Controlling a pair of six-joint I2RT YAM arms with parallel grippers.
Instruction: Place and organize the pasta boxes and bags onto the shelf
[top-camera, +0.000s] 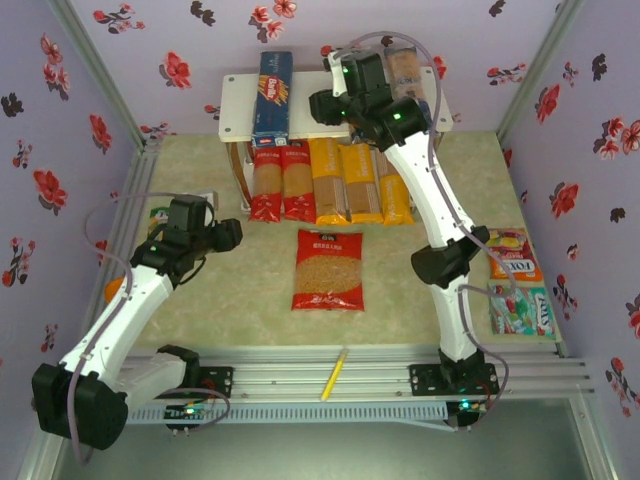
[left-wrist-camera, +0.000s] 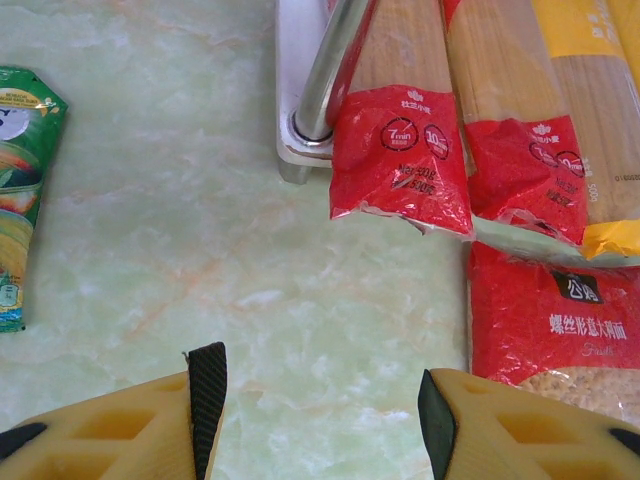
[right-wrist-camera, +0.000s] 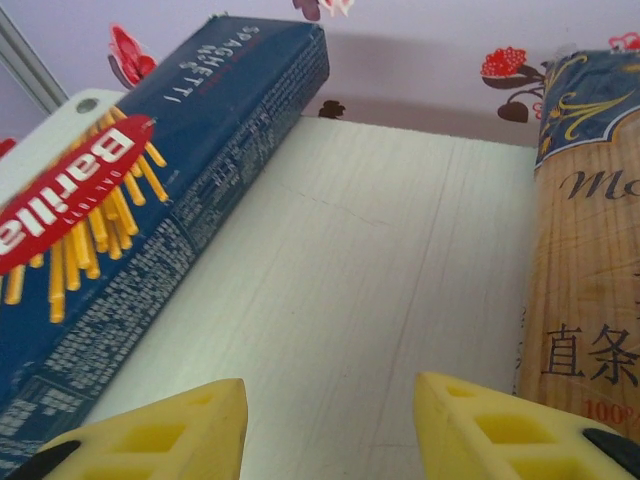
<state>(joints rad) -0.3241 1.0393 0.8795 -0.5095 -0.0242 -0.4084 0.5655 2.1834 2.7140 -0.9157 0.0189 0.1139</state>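
Note:
The white shelf (top-camera: 235, 110) stands at the back. On its top tier lie a dark-blue pasta box (top-camera: 272, 95) (right-wrist-camera: 150, 220) and a blue-ended spaghetti bag (top-camera: 405, 68) (right-wrist-camera: 590, 250). My right gripper (top-camera: 350, 62) (right-wrist-camera: 330, 420) hovers open and empty over the bare top board (right-wrist-camera: 350, 290) between them. On the lower tier lie two red-ended bags (top-camera: 281, 180) (left-wrist-camera: 400, 150) and three yellow-orange ones (top-camera: 360, 182). A wide red bag (top-camera: 328, 270) (left-wrist-camera: 550, 320) lies flat on the table in front. My left gripper (top-camera: 235, 235) (left-wrist-camera: 320, 400) is open over bare table, left of that bag.
A silver shelf post (left-wrist-camera: 330, 70) stands just beyond my left gripper. A green packet (top-camera: 160, 215) (left-wrist-camera: 20, 200) lies at the left. Colourful sweets packets (top-camera: 515, 285) lie at the right. A yellow pen (top-camera: 334, 375) rests on the front rail. Floral walls enclose the table.

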